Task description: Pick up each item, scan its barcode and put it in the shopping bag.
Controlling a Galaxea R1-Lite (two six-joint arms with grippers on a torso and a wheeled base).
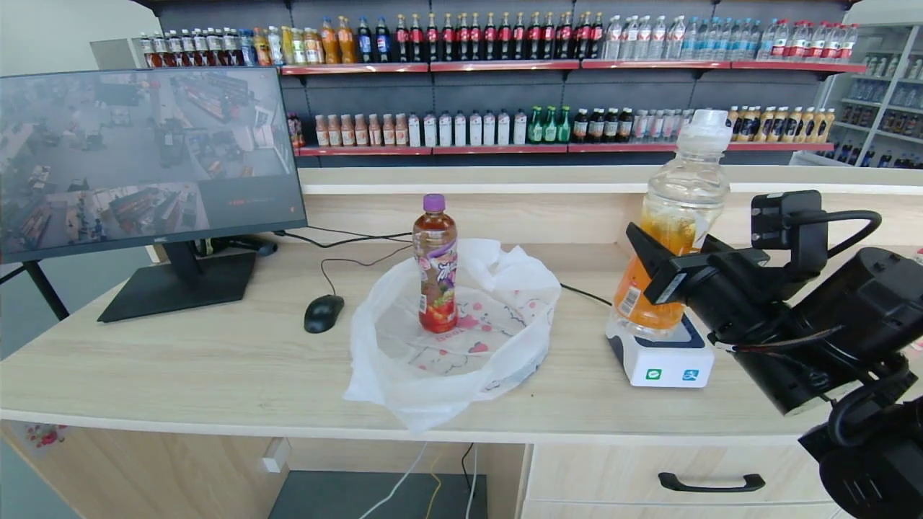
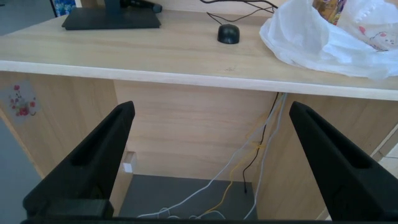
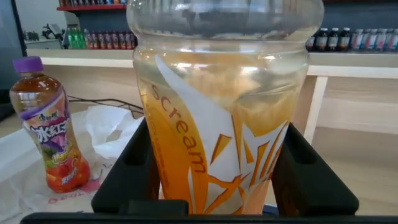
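White lettering is climbing the orange label of the clear plastic bottle (image 3: 217,143), a barcode sticker (image 1: 629,301) low on its side; stylised characters are crossing the purple-capped red drink bottle (image 3: 53,149); two icons are fronting the white box scanner (image 1: 663,367).

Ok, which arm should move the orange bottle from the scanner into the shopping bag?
Right. The right tool is shut on the orange bottle at the scanner, next to the shopping bag. The left tool hangs open and empty below the counter edge.
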